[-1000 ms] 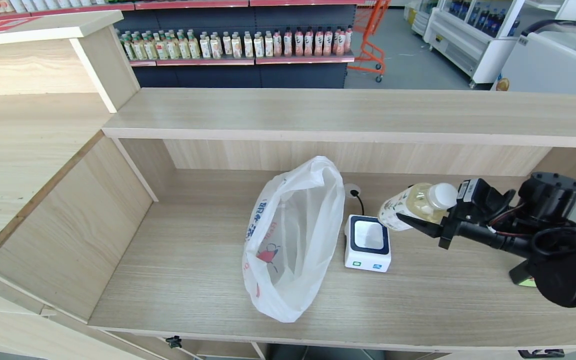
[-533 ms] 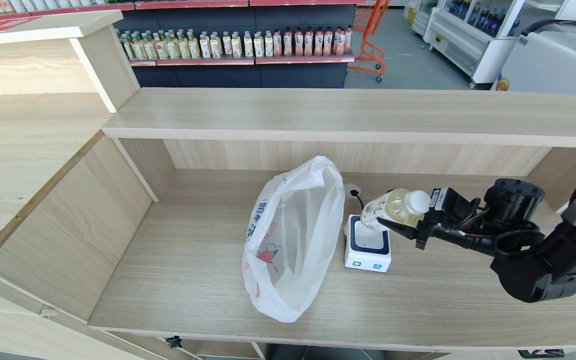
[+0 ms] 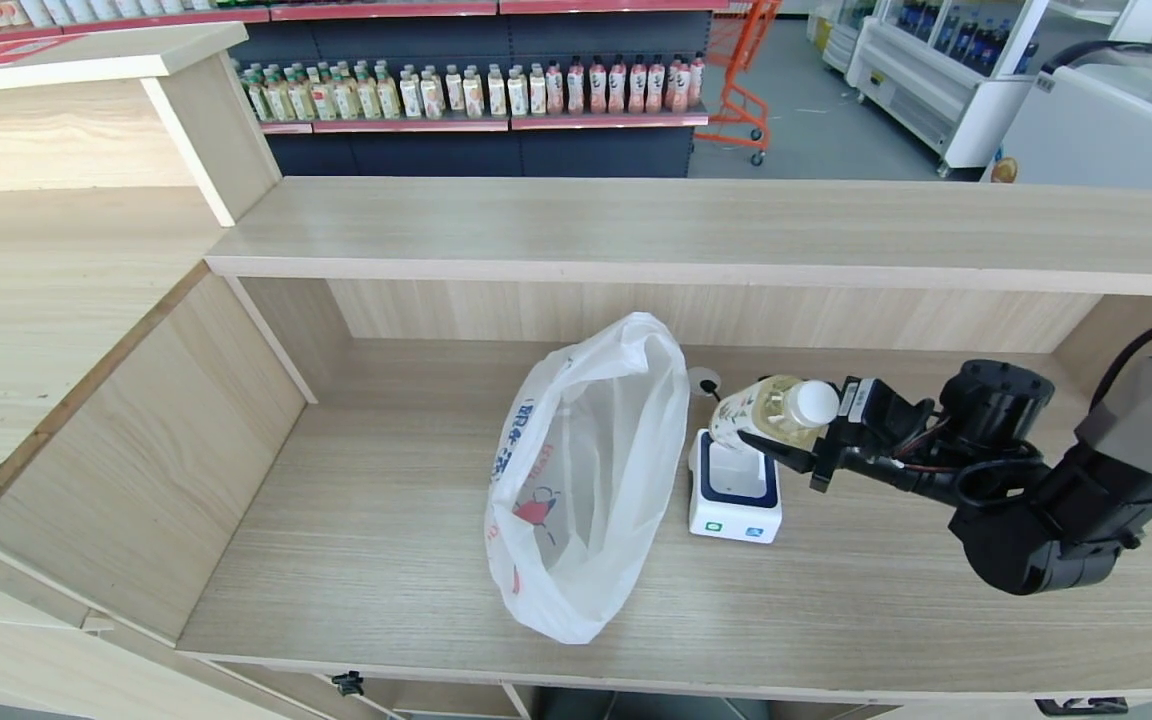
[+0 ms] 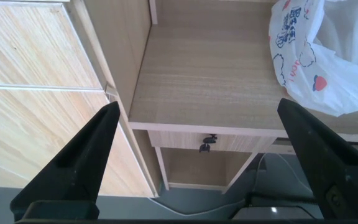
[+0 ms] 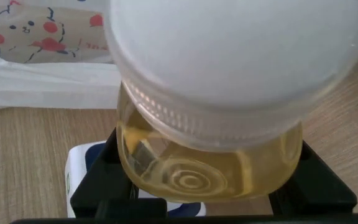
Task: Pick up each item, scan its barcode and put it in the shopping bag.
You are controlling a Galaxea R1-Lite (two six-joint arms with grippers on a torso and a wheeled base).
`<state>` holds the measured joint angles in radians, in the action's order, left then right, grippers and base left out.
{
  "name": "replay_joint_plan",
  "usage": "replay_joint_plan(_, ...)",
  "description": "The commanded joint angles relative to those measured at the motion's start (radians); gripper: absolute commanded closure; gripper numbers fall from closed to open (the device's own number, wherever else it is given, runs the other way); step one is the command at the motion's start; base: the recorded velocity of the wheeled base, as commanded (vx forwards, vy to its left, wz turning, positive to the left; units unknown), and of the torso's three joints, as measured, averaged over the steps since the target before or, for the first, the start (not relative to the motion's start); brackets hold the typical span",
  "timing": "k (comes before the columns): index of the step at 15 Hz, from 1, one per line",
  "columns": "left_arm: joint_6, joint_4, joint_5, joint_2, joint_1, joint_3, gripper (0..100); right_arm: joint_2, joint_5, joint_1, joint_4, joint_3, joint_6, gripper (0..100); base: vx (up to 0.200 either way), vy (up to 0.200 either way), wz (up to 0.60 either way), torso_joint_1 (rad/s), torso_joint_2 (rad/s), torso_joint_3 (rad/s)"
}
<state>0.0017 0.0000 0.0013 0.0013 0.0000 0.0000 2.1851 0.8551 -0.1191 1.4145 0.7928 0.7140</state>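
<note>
My right gripper (image 3: 771, 425) is shut on a bottle (image 3: 768, 411) of yellow drink with a white cap, held on its side just above the white and blue barcode scanner (image 3: 734, 486). The wrist view shows the bottle's cap (image 5: 238, 59) close up, with the scanner (image 5: 79, 186) below it. A white plastic shopping bag (image 3: 584, 470) lies open on the counter just left of the scanner. My left gripper (image 4: 201, 165) hangs open off the counter's front edge, with the shopping bag (image 4: 328, 56) farther off.
The work surface is a recessed wooden counter (image 3: 356, 540) with side walls and a raised shelf (image 3: 696, 225) behind. A black cable (image 3: 719, 403) runs from the scanner to a round hole in the counter behind it. Store shelves of bottles (image 3: 476, 90) stand beyond.
My right arm has carried the bottle leftward, from right of the scanner to directly over it. The bag and scanner have stayed put.
</note>
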Motion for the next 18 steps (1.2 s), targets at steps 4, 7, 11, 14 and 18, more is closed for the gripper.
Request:
replay_joint_plan(4,0.0,0.0,0.0,0.0,0.0,0.0,0,-0.027,-0.005,-0.011,-0.02,-0.001,-0.013,100,0.0,0.0,0.0,0.0,0.0,0.0)
replay_joint_plan(7,0.0,0.0,0.0,0.0,0.0,0.0,0,-0.159,-0.007,0.023,-0.02,-0.038,-0.179,100,0.0,0.0,0.0,0.0,0.0,0.0)
replay_joint_plan(11,0.0,0.0,0.0,0.0,0.0,0.0,0,-0.404,-0.074,0.085,-0.015,-0.228,-0.524,100,0.0,0.0,0.0,0.0,0.0,0.0)
replay_joint_plan(14,0.0,0.0,0.0,0.0,0.0,0.0,0,-0.487,-0.286,0.059,-0.022,-0.343,-0.765,100,0.0,0.0,0.0,0.0,0.0,0.0)
replay_joint_plan(18,0.0,0.0,0.0,0.0,0.0,0.0,0,-0.492,-0.346,0.061,-0.023,-0.383,-0.881,100,0.0,0.0,0.0,0.0,0.0,0.0)
